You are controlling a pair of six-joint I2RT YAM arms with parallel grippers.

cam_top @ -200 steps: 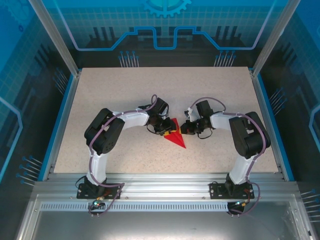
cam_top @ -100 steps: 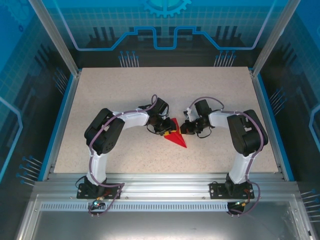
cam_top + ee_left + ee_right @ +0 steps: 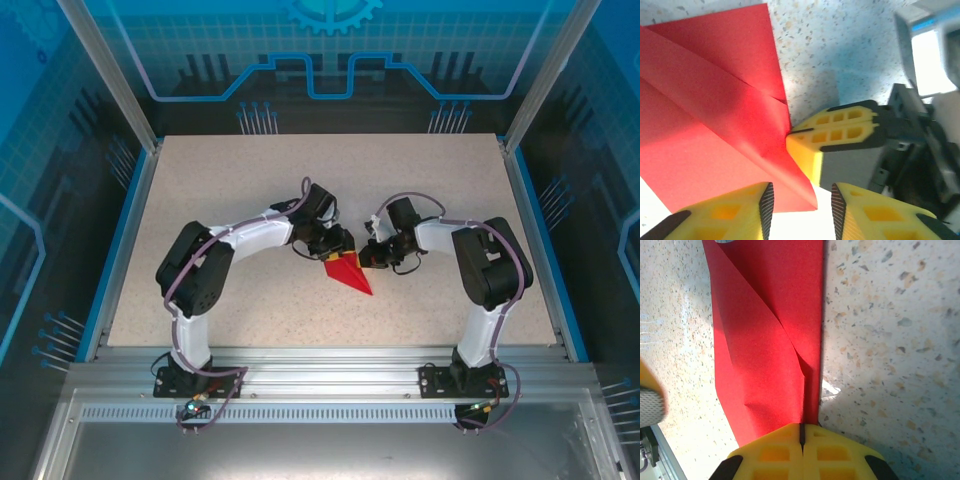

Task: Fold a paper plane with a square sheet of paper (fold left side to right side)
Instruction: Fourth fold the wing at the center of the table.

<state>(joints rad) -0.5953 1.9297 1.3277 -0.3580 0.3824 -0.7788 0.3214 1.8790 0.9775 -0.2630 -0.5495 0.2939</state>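
Note:
The square sheet of paper (image 3: 350, 275) is red and folded into a narrow wedge that points toward the near right. It lies flat on the table between the arms. In the right wrist view its layered flaps (image 3: 765, 340) run away from my right gripper (image 3: 801, 427), which is shut with its tips pressed on the paper's near edge. My left gripper (image 3: 800, 200) is open. A loose corner of the paper (image 3: 705, 115) lies in the gap, close to the right finger. The right gripper's yellow tips (image 3: 832, 131) touch the paper's edge just beyond. Seen from above, both grippers (image 3: 335, 251) (image 3: 366, 257) meet at the wedge's wide end.
The speckled tabletop (image 3: 250, 180) stretches bare all round the paper. Blue rails (image 3: 120, 250) edge the sides and a metal frame (image 3: 320, 365) runs along the near edge by the arm bases.
My left arm has swung its elbow to the left and its gripper now covers the paper's far flap. The right gripper has barely moved. The paper stays in place.

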